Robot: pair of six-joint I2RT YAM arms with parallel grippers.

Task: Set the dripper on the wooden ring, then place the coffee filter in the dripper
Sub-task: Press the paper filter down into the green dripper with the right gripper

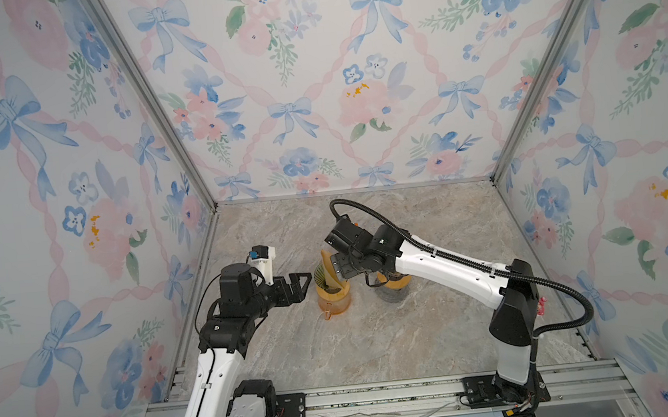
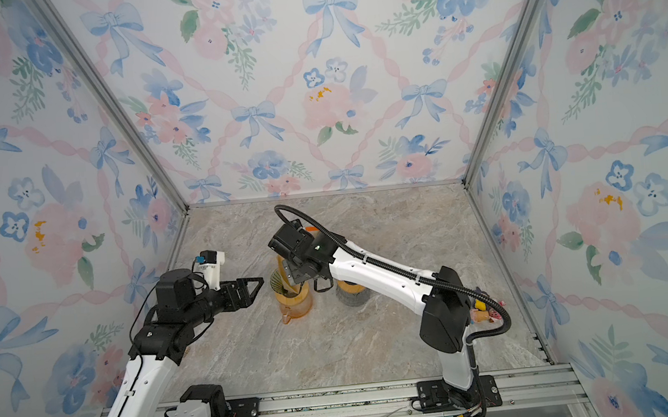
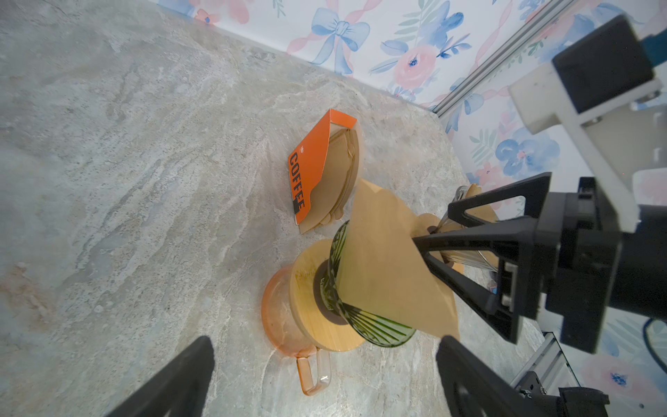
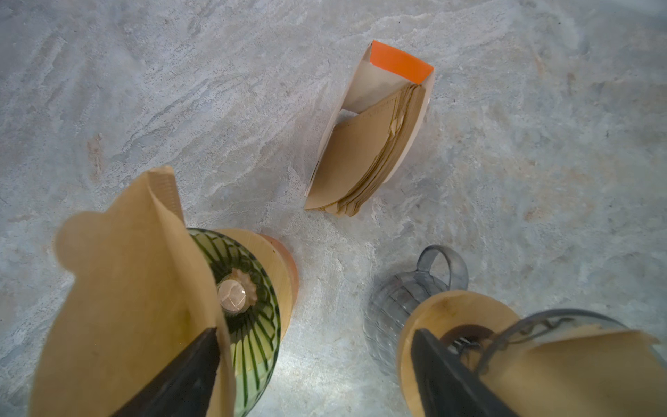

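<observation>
The coffee filter (image 4: pixel 126 289) is seen standing folded, upright, inside the green dripper (image 4: pixel 252 325). The right gripper (image 4: pixel 314 330) is spread wide over the green dripper, one finger at the coffee filter's edge, nothing clasped. The left gripper (image 3: pixel 325 339) is held agape beside the green dripper, empty.

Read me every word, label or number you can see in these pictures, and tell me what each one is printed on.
"COFFEE": black capitals on the orange face of the coffee filter box, seen in the left wrist view.
Small white mark next to that word on the same box: too small to read.
No other text is legible in any view.
</observation>
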